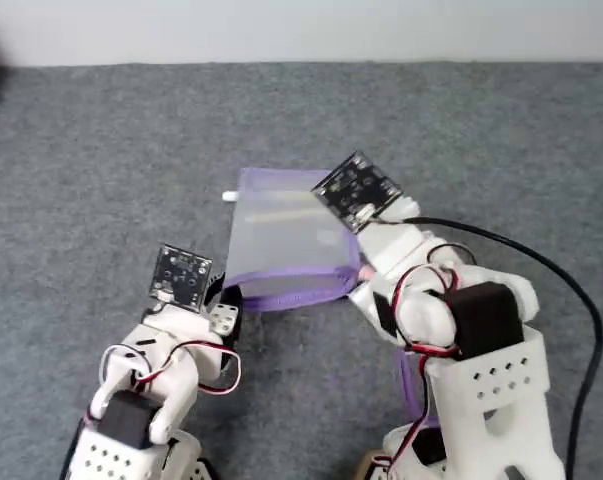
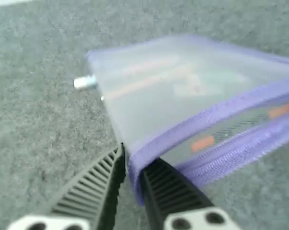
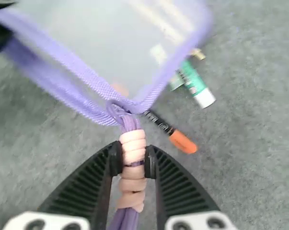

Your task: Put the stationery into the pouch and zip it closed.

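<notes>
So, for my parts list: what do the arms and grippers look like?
The left arm and right arm are white plastic with black motors and thin red, black and white wires; each wrist carries a dark circuit board. A thick black cable trails off the right one. The left gripper and right gripper have black ribbed fingers.

Looking steeply down from high behind both arms over grey felt-covered bench (image 1: 101, 130), looking close and low along left pincer (image 2: 132, 160) at translucent purple-trimmed zip pouch (image 2: 182, 96), looking equally near past right pincer (image 3: 133, 153) at opposite corner, pouch shared across all three views.
</notes>
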